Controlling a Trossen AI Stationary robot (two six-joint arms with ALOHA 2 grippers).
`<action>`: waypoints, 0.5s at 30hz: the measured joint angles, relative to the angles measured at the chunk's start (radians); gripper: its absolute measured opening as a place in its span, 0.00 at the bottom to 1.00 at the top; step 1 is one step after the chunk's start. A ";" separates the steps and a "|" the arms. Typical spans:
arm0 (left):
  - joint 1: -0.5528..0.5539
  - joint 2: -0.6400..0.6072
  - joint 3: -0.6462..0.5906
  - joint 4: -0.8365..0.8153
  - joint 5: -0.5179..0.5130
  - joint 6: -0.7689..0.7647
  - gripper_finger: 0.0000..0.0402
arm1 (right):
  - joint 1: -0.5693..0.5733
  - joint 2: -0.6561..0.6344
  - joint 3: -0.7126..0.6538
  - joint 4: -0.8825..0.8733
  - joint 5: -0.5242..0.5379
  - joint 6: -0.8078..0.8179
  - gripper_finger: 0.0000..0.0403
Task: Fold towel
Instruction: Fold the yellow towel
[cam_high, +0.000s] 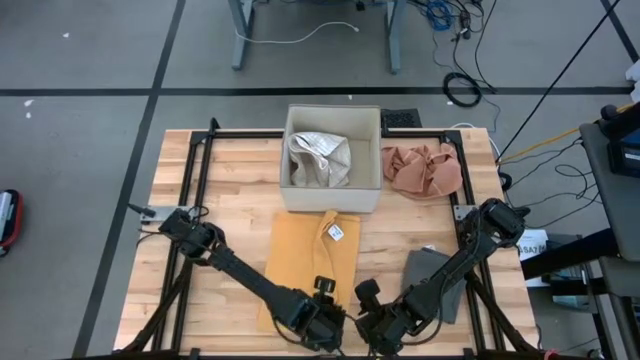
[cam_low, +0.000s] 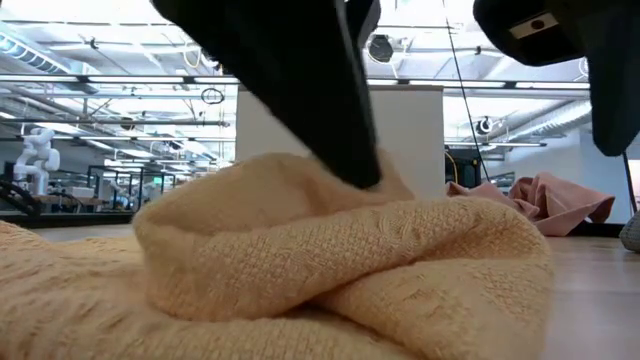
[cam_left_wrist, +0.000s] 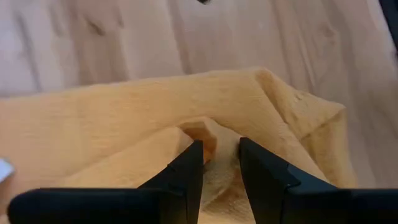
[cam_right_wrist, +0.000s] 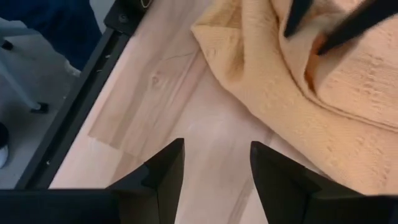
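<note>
A yellow-orange towel lies on the wooden table in front of the box, bunched up at its near end. A white tag shows on it. My left gripper stands over the near right part of the towel and is part open around a raised fold. My right gripper is open just to the right of it, over bare wood, beside the towel's edge and touching nothing. My left gripper has a raised fold of the towel between its two fingers, close to the towel's near right corner. The fingers come slanting down from above. The raised fold stands a little above the table and the rest of the towel lies slack on the wood.
A beige box holding a whitish cloth stands at the back middle. A pink cloth lies to its right, and a grey cloth lies near my right arm. The table's near edge is close to both grippers.
</note>
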 joint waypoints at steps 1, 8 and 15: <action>0.006 0.000 0.000 -0.007 0.033 0.000 0.27 | 0.003 0.000 0.000 0.000 0.006 0.002 0.42; 0.039 0.000 0.000 -0.109 0.165 -0.057 0.27 | 0.009 0.000 0.000 0.002 0.006 0.001 0.42; 0.017 0.000 0.064 -0.156 0.104 -0.027 0.11 | 0.007 0.000 0.000 0.097 0.004 -0.067 0.42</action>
